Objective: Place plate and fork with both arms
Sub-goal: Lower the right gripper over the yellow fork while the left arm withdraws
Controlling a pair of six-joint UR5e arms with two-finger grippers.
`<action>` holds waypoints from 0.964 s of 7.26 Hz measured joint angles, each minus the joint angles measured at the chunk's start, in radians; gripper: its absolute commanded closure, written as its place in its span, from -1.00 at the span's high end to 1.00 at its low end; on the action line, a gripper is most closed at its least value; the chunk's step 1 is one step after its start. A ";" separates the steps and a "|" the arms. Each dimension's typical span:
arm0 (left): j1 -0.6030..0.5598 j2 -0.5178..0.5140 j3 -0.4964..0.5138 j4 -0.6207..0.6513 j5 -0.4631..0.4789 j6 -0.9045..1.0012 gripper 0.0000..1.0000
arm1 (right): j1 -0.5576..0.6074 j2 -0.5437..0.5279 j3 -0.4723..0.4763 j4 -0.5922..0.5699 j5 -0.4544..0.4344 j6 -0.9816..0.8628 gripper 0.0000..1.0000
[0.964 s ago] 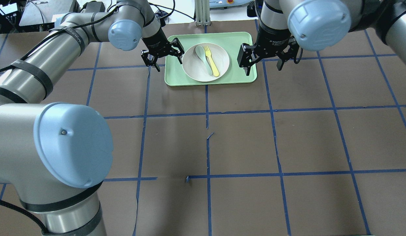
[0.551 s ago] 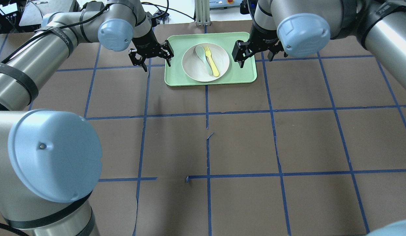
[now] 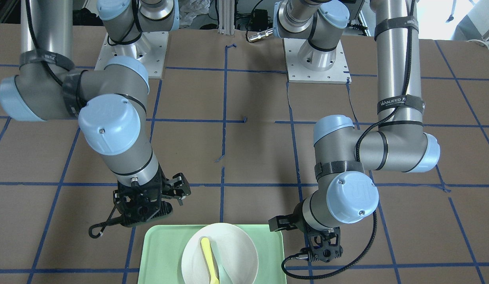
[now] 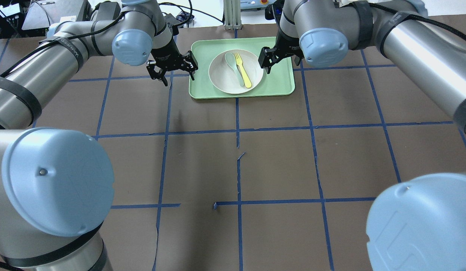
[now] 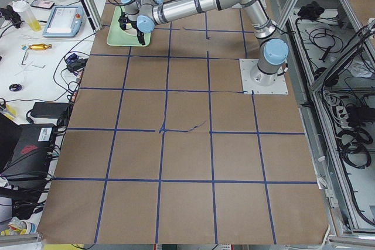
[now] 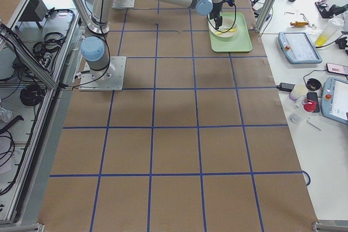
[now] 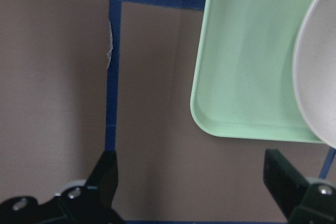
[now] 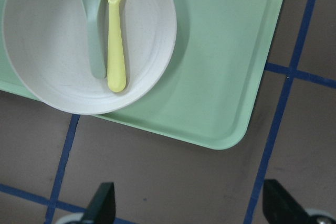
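The off-white plate (image 4: 223, 77) sits on the mint-green tray (image 4: 280, 81) at the table's far middle. The yellow fork (image 4: 243, 71) lies in the plate beside a grey-green spoon (image 4: 231, 64). My left gripper (image 4: 175, 73) is open and empty, above the table just left of the tray. The left wrist view shows its fingers wide apart (image 7: 194, 182), with the tray corner (image 7: 236, 77) and the plate rim (image 7: 317, 77) ahead. My right gripper (image 4: 278, 60) is open and empty, above the tray's right part beside the plate. The right wrist view shows the plate (image 8: 58, 77) and the fork (image 8: 116, 30).
The tray stands near the table's far edge, with an aluminium post (image 4: 231, 15) behind it. Brown table cover with a blue tape grid (image 4: 238, 130). Both arms' elbows reach in from the sides. Operators' side tables with devices show in the side views (image 6: 296, 47).
Both grippers stayed open. The left gripper moved left, off the tray's left edge. The right gripper moved left, from the tray's right edge to over the tray beside the plate.
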 measured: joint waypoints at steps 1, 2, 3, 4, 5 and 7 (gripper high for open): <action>0.000 0.000 -0.035 0.056 0.000 0.000 1.00 | 0.013 0.055 -0.047 -0.005 0.007 0.001 0.86; 0.001 -0.001 -0.061 0.099 0.000 0.000 1.00 | 0.028 0.093 -0.081 -0.007 0.010 0.001 0.90; 0.002 -0.001 -0.072 0.119 0.000 0.001 1.00 | 0.036 0.120 -0.102 -0.008 0.013 0.001 0.86; 0.005 -0.001 -0.076 0.126 0.001 0.001 1.00 | 0.042 0.155 -0.131 -0.010 0.016 0.001 0.85; 0.007 0.002 -0.077 0.128 0.002 0.001 1.00 | 0.050 0.198 -0.174 -0.012 0.022 0.001 0.85; 0.022 0.028 -0.078 0.099 0.041 0.013 1.00 | 0.064 0.251 -0.231 -0.013 0.028 0.004 0.70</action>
